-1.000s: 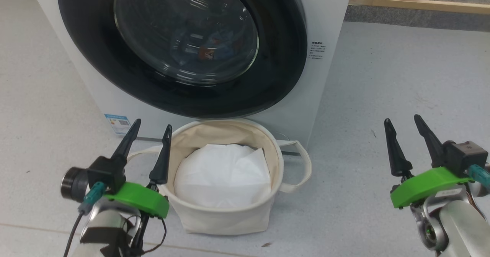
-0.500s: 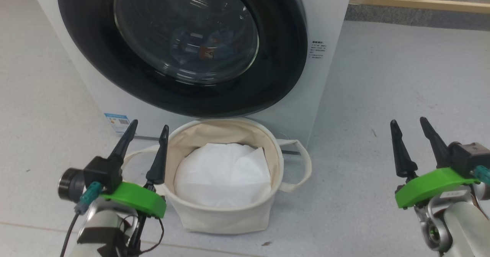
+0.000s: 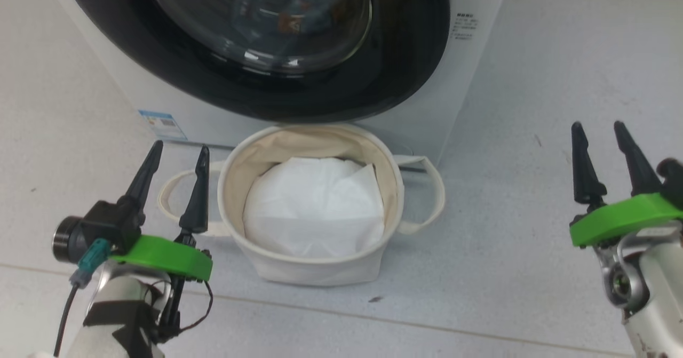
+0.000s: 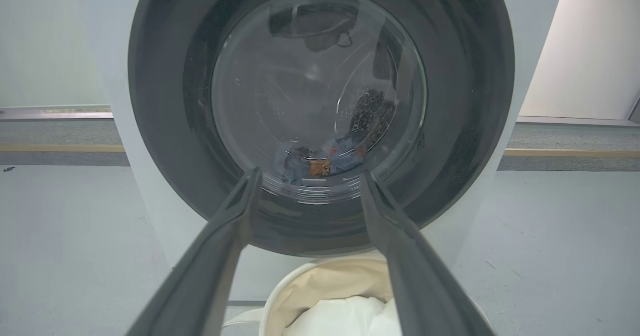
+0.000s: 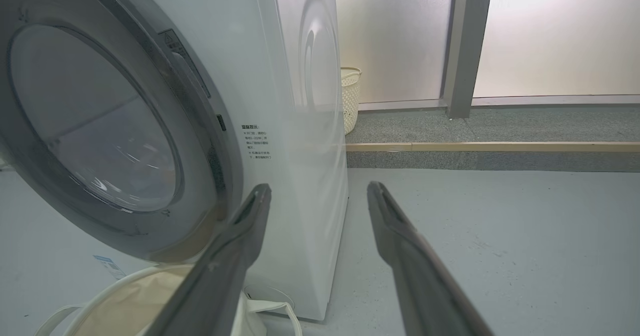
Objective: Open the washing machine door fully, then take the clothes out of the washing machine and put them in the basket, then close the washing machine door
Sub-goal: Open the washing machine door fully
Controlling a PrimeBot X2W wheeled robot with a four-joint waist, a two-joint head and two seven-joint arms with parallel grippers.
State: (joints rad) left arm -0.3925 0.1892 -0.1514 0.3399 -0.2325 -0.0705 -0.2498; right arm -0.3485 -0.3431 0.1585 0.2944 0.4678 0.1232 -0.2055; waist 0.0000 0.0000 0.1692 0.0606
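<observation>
Washing machine door (image 3: 256,88), at twelve o'clock, was not swung wide, so the right gripper (image 3: 597,128), spread empty like the left gripper (image 3: 181,146), needed to hook its three o'clock edge.

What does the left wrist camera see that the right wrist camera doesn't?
Left wrist view, unlike the right: the blue clothes behind the glass of the washing machine door. Right wrist view, unlike the left: the white side of the washing machine, a small printed notice on its front and a pale lattice bin behind. Both: the door and the cream basket on the floor below it.
</observation>
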